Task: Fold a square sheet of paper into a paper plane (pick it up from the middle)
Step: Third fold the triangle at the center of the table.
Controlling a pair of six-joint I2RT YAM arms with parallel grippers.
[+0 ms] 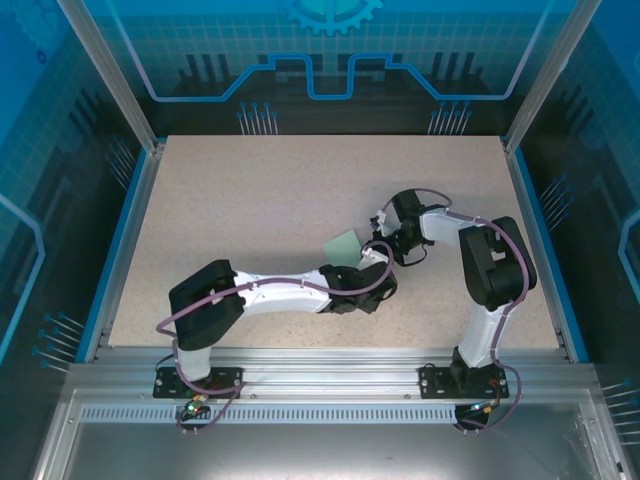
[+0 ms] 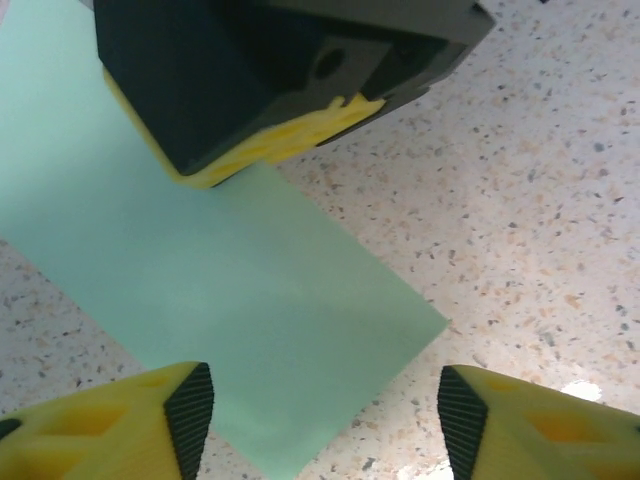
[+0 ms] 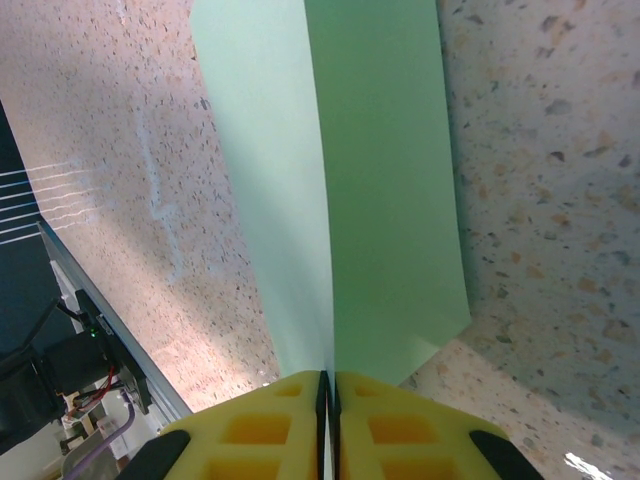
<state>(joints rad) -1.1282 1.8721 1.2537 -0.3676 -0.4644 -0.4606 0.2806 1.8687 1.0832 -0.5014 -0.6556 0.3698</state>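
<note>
The square sheet of paper (image 1: 343, 245) is pale mint green and sits near the table's middle, between the two wrists. My right gripper (image 3: 330, 385) is shut on the sheet (image 3: 385, 190), pinching it along a centre crease so its two halves slope down on either side. From the left wrist view the sheet (image 2: 200, 270) slopes down toward the table. The right gripper's yellow and black fingers (image 2: 270, 140) hold its far edge there. My left gripper (image 2: 325, 415) is open just above the sheet's near corner, touching nothing.
The speckled beige table (image 1: 260, 190) spreads wide behind and to the left of the arms. Blue side rails (image 1: 118, 245) and a metal front rail (image 1: 330, 360) bound it. Both arms crowd the centre right.
</note>
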